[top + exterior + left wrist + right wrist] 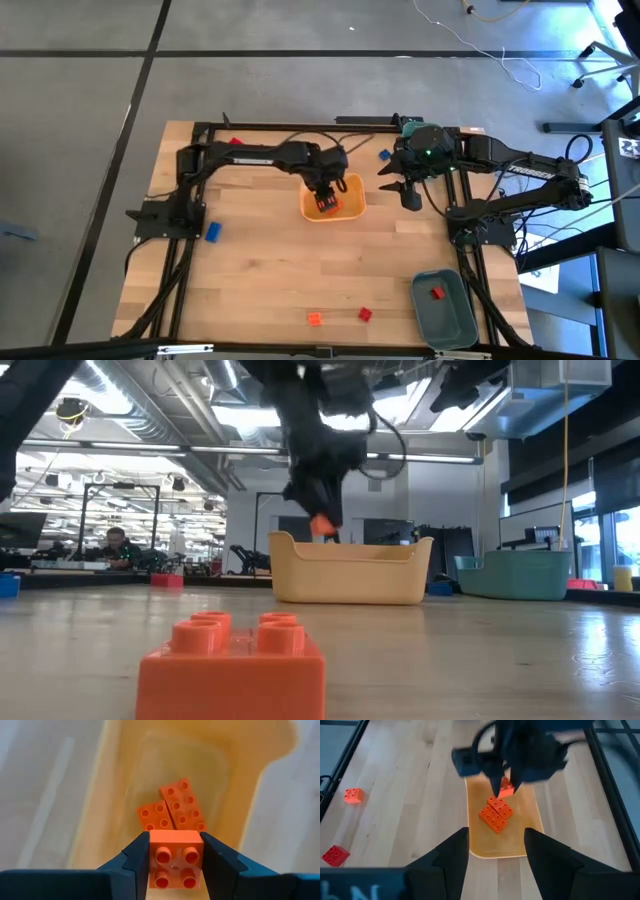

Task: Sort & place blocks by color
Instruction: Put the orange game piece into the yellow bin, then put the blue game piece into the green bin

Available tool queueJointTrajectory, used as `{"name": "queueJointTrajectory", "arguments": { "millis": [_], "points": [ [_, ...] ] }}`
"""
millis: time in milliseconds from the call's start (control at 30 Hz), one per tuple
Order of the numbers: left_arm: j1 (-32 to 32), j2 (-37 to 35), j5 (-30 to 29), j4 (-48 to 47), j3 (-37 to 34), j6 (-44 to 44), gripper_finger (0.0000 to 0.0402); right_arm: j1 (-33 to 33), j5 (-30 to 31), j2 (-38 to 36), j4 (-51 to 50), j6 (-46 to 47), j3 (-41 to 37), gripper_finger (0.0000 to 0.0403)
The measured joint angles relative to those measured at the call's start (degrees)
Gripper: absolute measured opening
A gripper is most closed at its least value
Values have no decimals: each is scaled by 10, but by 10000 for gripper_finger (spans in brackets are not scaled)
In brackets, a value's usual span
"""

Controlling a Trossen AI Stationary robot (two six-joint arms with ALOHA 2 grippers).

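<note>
My left gripper (pixel 326 197) hangs over the yellow-orange tray (pixel 352 184), shut on a small orange block (pixel 176 860). Two more orange blocks (pixel 171 809) lie side by side on the tray's floor below it. My right gripper (pixel 399 187) waits open just right of the tray, holding nothing. On the table lie a blue block (pixel 212 232) at the left, a blue block (pixel 384 154) near the far edge, a red block (pixel 235 141) at the far left, an orange block (pixel 315 318) and a red block (pixel 365 314) near the front. One red block (pixel 437 293) lies in the teal bin (pixel 445 323). My left gripper pinches the orange block by two opposite side walls (pixel 153 854) between its two fingers, coming from above and pointing down into the tray. The block is lifted clear, studs facing up toward the wrist, above the two blocks on the tray's floor.
The teal bin stands at the table's near right corner. Black frame rails (pixel 180 260) run along the left, right and far sides of the table. Bare wood lies in the middle between the tray and the front blocks. A person sits far off in the room (pixel 117 546).
</note>
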Motion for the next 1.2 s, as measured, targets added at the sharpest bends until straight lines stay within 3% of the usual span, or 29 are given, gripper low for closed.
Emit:
{"name": "queueJointTrajectory", "arguments": {
  "millis": [333, 1200],
  "points": [
    [3, 40, -55, 1, 0, 3, 131, 0, -1, 0, 0, 0, 0, 191],
    [12, 69, -54, 9, -1, 3, 167, 0, 0, 0, 0, 2, 0, 191]
  ]
}}
